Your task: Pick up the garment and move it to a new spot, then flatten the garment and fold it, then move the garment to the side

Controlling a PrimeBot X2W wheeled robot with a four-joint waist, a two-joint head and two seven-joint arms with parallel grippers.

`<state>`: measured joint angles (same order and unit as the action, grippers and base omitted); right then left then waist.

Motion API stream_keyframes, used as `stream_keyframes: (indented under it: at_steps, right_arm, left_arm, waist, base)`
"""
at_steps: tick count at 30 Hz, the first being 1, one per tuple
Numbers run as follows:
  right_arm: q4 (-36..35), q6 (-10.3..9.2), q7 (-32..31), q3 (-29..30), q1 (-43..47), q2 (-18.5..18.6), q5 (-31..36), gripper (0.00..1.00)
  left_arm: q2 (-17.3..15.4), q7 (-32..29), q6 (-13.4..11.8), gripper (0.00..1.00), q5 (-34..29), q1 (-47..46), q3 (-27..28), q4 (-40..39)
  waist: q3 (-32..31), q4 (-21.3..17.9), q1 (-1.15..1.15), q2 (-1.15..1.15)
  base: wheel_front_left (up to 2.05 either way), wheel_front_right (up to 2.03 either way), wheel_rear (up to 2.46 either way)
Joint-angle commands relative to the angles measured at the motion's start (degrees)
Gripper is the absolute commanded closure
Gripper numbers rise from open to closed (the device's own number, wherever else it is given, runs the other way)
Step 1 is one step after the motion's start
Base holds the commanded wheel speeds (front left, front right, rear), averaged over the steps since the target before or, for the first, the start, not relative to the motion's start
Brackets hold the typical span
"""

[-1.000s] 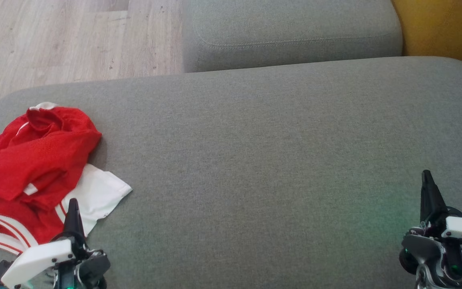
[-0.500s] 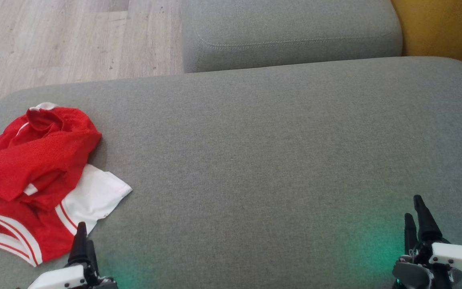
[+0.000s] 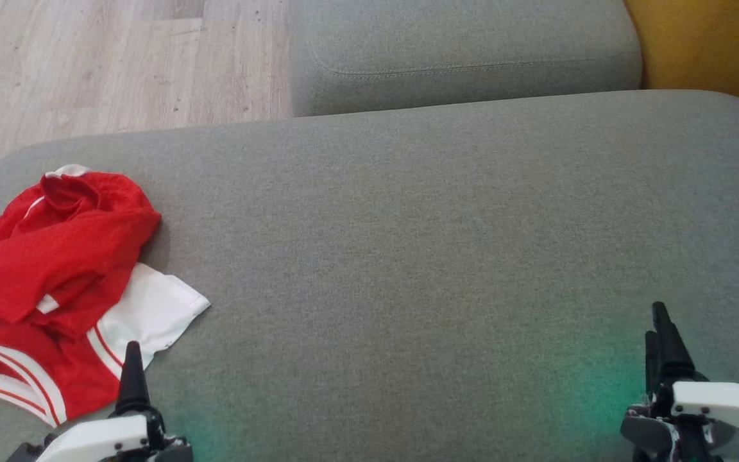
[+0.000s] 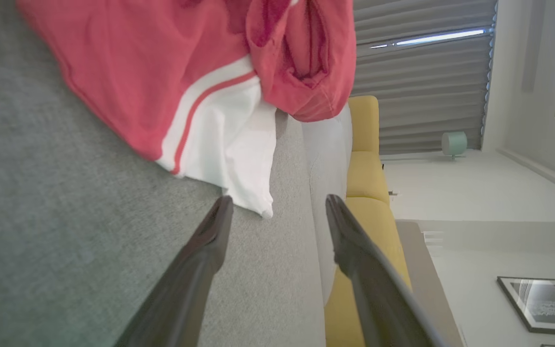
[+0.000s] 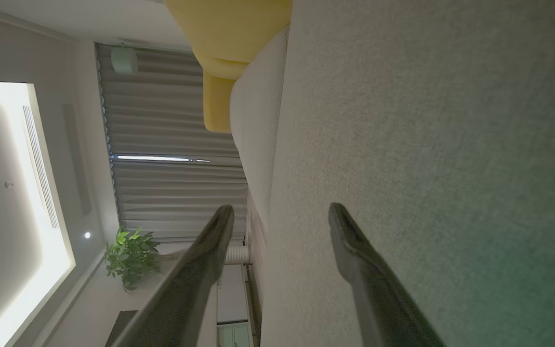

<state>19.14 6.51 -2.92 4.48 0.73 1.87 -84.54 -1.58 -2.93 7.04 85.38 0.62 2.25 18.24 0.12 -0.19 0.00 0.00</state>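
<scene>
1. Beyond the far left edge of the grey seat cushion (image 3: 408, 256) lies pale wooden floor (image 3: 119, 58).
2. The garment (image 3: 55, 276) sits crumpled at the cushion's left end. Its red mesh is bunched over itself, and one white sleeve with red stripes lies flat, pointing toward the cushion's middle.
3. The left gripper (image 3: 132, 359) is at the cushion's near edge, just beside that white sleeve. In the left wrist view its fingers (image 4: 210, 250) stand spread with nothing between them, and the sleeve's corner lies just ahead of the tips.
4. A second grey cushion (image 3: 466, 51) butts against the seat cushion's far edge, past its middle.
5. The right gripper (image 3: 654, 324) is at the cushion's near right edge, well apart from the garment. Its fingers (image 5: 369, 274) are spread over bare fabric, gripping nothing, and a green glow tints the cushion beside it.
6. Yellow upholstery (image 3: 709, 45) shows beyond the cushion's far right corner.
</scene>
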Motion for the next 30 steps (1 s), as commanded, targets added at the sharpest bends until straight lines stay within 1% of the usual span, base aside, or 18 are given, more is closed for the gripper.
stream_keyframes:
  at_steps: [1,3,4,5,6,8,9,10,16,22,30]
  right_arm:
    - [-2.15,0.18,0.73,-0.9,-2.35,0.45,1.91,0.0]
    - [-2.17,0.2,1.06,-1.34,-2.41,0.46,3.28,0.0]
    - [-2.23,0.21,1.23,-1.47,-2.45,0.47,3.99,0.0]
    - [-2.36,0.21,1.4,-1.56,-2.49,0.47,4.66,0.0]
    - [-2.55,0.22,1.57,-1.66,-2.53,0.48,5.35,0.0]
    - [-2.98,0.24,1.9,-2.06,-2.63,0.49,7.1,0.0]
    - [-3.2,0.25,2.07,-2.36,-2.68,0.49,8.18,0.0]
    - [-3.43,0.25,2.24,-2.73,-2.75,0.55,9.41,0.0]
    - [-4.5,0.3,3.26,-3.69,-2.74,0.74,16.59,0.0]
    - [-5.09,0.34,4.1,-4.26,-2.68,0.64,20.54,0.0]
    - [-6.3,0.4,5.46,-5.99,-2.61,0.65,27.64,0.0]
  left_arm:
    - [-0.55,0.61,-0.34,0.0,-2.84,-2.47,-0.02,-2.52]
    - [-0.56,0.95,-0.8,0.0,-4.74,-2.5,-0.37,-2.97]
    - [-0.57,1.12,-1.04,0.33,-5.51,-2.46,-0.64,-3.08]
    - [-0.58,1.29,-1.18,0.9,-6.17,-2.43,-1.01,-3.15]
    - [-0.58,1.46,-1.32,1.0,-6.88,-2.42,-1.35,-3.2]
    - [-0.6,1.8,-1.78,1.0,-8.47,-2.43,-1.93,-3.28]
    - [-0.61,1.97,-1.98,0.7,-9.11,-2.46,-2.2,-3.38]
    - [-0.61,2.14,-2.19,0.0,-10.03,-2.49,-2.46,-3.47]
    - [-0.66,3.16,-3.63,0.0,-16.36,-2.67,-4.02,-4.39]
    - [-0.69,4.01,-4.45,0.0,-21.11,-2.76,-5.32,-5.39]
    - [-0.75,5.38,-5.71,0.0,-28.49,-2.79,-7.25,-6.75]
  waist:
    - [0.02,-0.01,0.0,0.0]
    - [0.02,-0.02,0.0,0.0]
    - [0.01,-0.03,0.0,0.0]
    - [0.0,-0.03,0.0,0.0]
    - [0.0,-0.03,0.0,0.0]
    - [-0.01,-0.03,0.0,0.0]
    - [-0.02,-0.04,0.0,0.0]
    - [-0.03,-0.06,0.0,0.0]
    - [0.0,-0.24,0.0,0.0]
    - [-0.05,-0.35,0.0,0.0]
    - [-0.36,-0.33,0.0,0.0]
  base:
    - [0.0,0.0,0.0]
    - [0.0,0.0,0.0]
    - [0.0,0.0,0.0]
    - [0.0,0.0,0.0]
    - [0.0,0.0,0.0]
    - [0.0,0.0,0.0]
    - [0.0,0.0,0.0]
    - [0.0,0.0,0.0]
    - [0.0,0.0,0.0]
    - [0.0,0.0,0.0]
    - [0.0,0.0,0.0]
